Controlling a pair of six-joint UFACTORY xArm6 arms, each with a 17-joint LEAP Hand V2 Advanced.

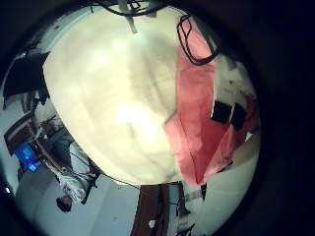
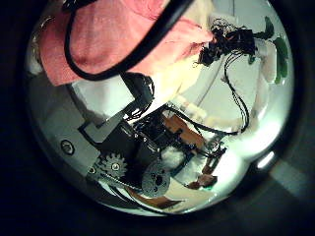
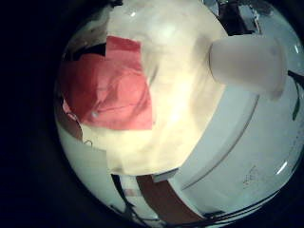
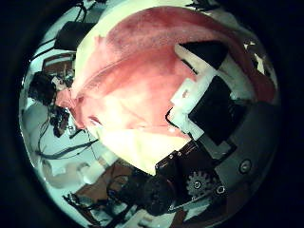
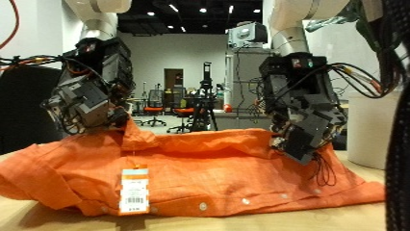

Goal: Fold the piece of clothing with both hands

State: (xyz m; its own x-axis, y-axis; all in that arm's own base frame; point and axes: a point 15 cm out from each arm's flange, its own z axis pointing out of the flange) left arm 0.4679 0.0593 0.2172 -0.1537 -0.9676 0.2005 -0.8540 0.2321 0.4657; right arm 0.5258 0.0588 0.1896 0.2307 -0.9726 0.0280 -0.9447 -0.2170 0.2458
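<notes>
Outside view, garment: an orange button-front shirt of thin woven cloth lies rumpled across the pale wooden table, a white paper tag hanging on its front at about 7 o'clock.
Outside view, left hand: the left hand, black and white, is low over the shirt's far edge at about 10 o'clock; its fingertips are down at the cloth, and I cannot tell whether they pinch it.
Outside view, right hand: the right hand reaches down to the shirt's far edge at about 3 o'clock; its fingers point down into a raised fold, grip unclear.
Left little finger side palm view: the shirt lies on the table, two dark fingertips touching the cloth.
Left thumb side palm view: shirt cloth close to the palm, the hand's own geared body beside it.
Right little finger side palm view: the shirt lies on the pale table, well apart from the palm.
Right thumb side palm view: the shirt fills much of the view; black and white fingers rest against it.
</notes>
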